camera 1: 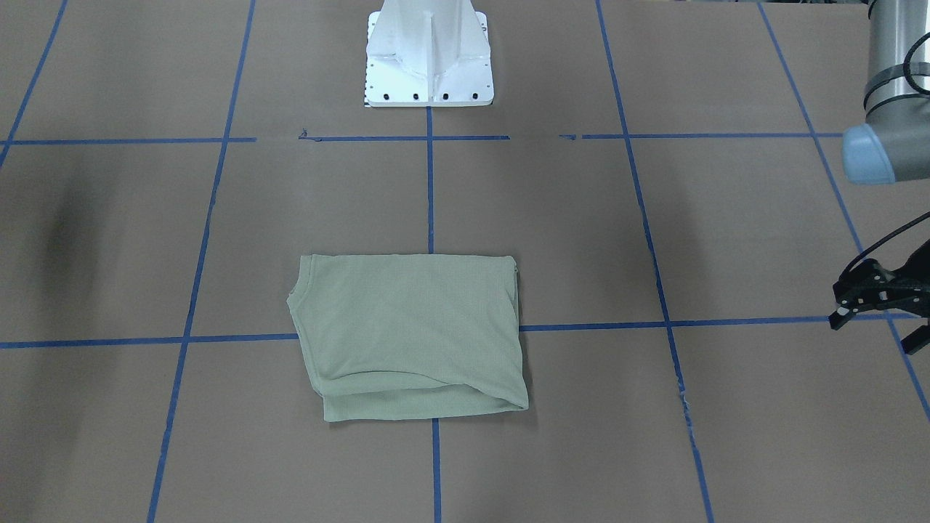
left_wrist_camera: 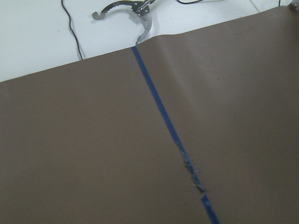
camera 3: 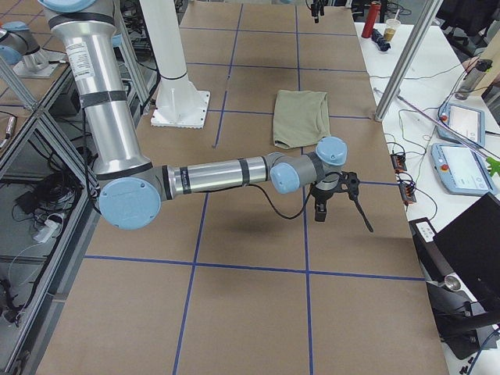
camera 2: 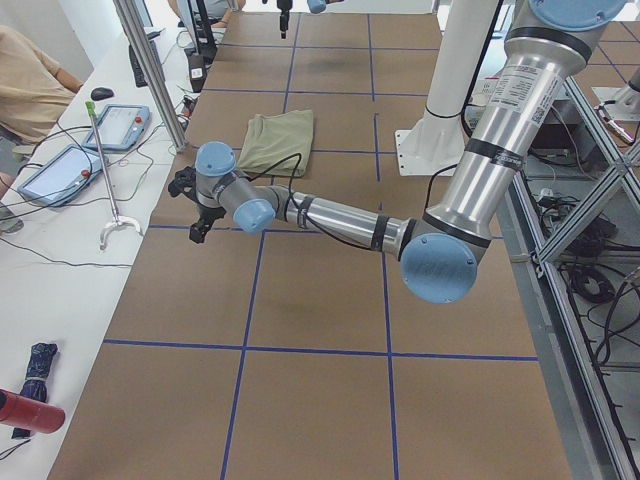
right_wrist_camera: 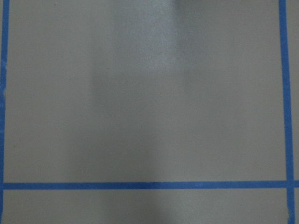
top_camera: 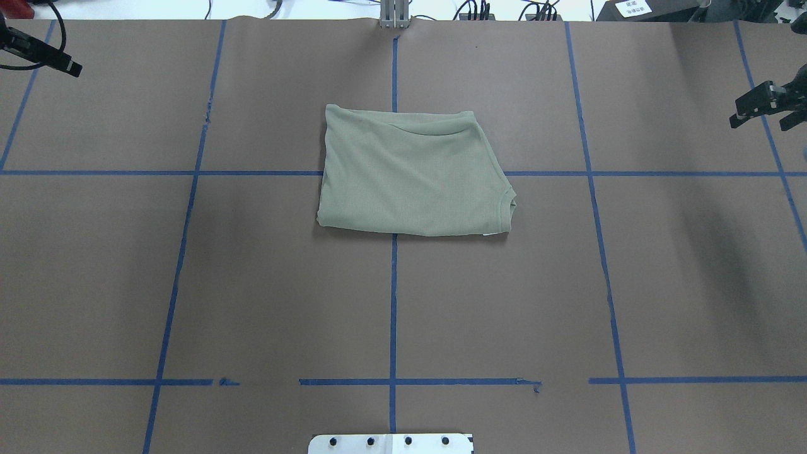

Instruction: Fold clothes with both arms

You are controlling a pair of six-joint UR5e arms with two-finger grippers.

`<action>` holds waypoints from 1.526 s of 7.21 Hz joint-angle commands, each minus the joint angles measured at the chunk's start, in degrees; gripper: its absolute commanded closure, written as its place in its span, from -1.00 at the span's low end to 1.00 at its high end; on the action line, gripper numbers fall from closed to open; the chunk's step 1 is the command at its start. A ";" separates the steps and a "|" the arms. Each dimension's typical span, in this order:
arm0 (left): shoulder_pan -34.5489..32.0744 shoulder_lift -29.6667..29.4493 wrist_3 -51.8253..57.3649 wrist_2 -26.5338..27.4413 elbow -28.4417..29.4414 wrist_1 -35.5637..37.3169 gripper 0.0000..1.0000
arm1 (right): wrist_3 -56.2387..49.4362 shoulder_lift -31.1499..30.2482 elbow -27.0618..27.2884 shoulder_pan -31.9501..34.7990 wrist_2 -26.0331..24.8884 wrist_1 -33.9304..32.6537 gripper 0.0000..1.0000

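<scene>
The left arm [camera 2: 340, 222] was stretched out low at the table's [top_camera: 252, 284] left end, the left gripper [camera 1: 872, 334] with black fingers apart and empty, the sage-green ribbed knit shirt [top_camera: 410, 180] lay centrally, folded into a rough rectangle across the blue tape lines [top_camera: 393, 302], and the right gripper [top_camera: 760, 124] was likewise spread, well apart from it.

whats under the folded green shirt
The shirt lies flat on the brown table cover. Blue tape lines run in under its edges; their crossing is covered, as is anything between its folded layers.
</scene>
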 commanded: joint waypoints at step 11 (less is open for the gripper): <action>-9.14 16.65 14.55 -3.87 -10.18 15.59 -1.00 | -11.86 -12.28 12.70 4.18 -0.73 -10.29 -1.00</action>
